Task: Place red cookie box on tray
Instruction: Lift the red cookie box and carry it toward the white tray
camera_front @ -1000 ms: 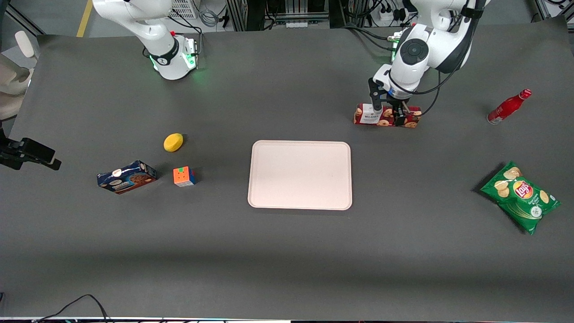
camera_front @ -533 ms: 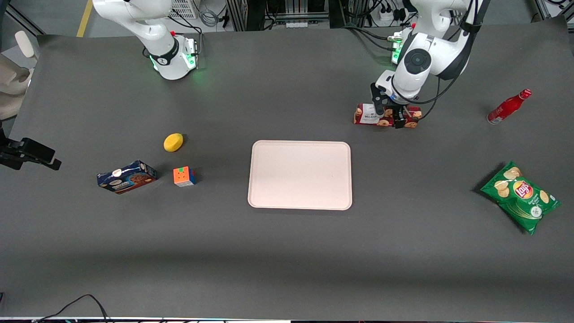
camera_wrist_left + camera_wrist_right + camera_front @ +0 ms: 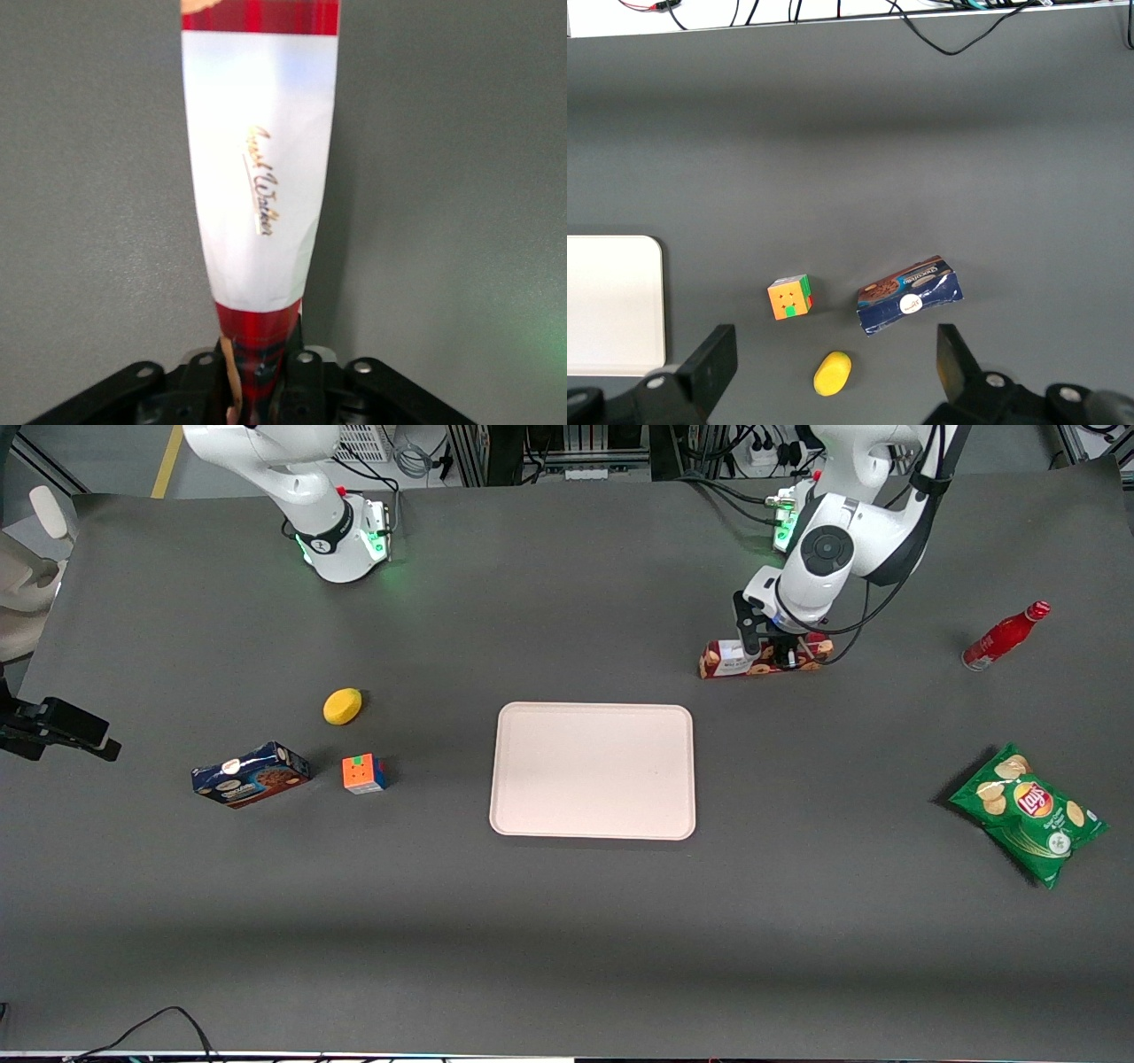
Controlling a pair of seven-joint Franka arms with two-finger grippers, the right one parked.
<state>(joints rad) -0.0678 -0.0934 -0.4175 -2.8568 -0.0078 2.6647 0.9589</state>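
Observation:
The red cookie box, a slim dark-red tartan carton with cookie pictures and a white label panel, lies on the table farther from the front camera than the tray, toward the working arm's end. My left gripper is down on it and shut on its middle. In the left wrist view the box runs out from between the fingers, white panel showing, and the gripper clamps its red part. The pale pink-beige tray lies bare at the table's middle.
A red bottle and a green chip bag lie toward the working arm's end. A yellow lemon, a colour cube and a blue cookie box lie toward the parked arm's end; they show in the right wrist view too.
The gripper has come down lower onto the red cookie box. The box now shows turned a little in the front view.

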